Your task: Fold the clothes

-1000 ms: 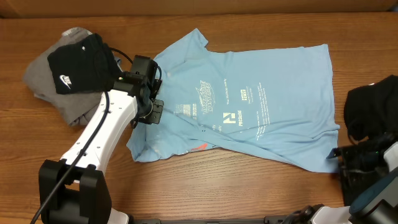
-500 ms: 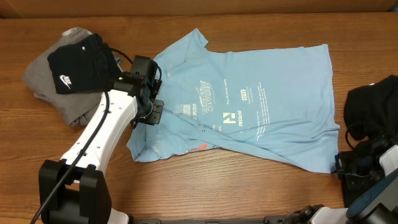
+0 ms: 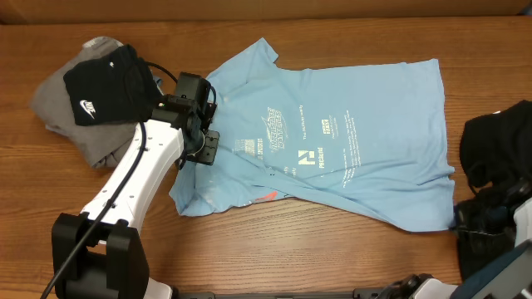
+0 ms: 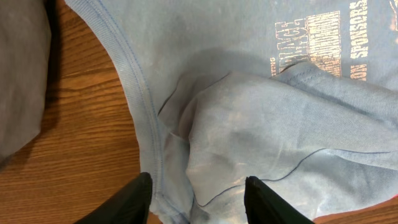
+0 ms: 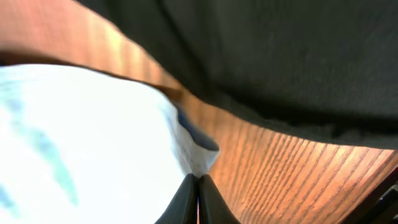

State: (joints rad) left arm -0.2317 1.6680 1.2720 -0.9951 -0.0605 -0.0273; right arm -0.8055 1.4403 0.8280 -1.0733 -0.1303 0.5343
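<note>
The light blue short-sleeved T-shirt with white lettering (image 3: 366, 158) is lying spread out print-side up, pretty much in the middle of the brown wooden counter (image 3: 332, 262). It sits at a bit of an angle, with one sleeve poking up toward the far edge. It's mostly flat, but the left side is rumpled, with a loose fold of fabric bunched up right beside the ribbed collar.

The left tool (image 4: 198, 198) is parked right over that bunched bit. In its wrist view the two black fingers stand well apart with the wrinkled cloth under the gap, so it's released and not pinching anything.

The right tool (image 5: 198, 196) is down at the shirt's lower right corner. Its fingers are pressed tight together, and the hem corner looks to run straight into the tips, so I'd call it clenched on the shirt's edge.

Further out, there's a plain black garment (image 3: 495, 145) heaped on the right, just beside that corner but apart from it, with bare wood between them. Over on the left side there's a crumpled grey garment (image 3: 54, 104) with a black Nike-logo piece (image 3: 108, 87) lying on top of it, close to the left arm.
</note>
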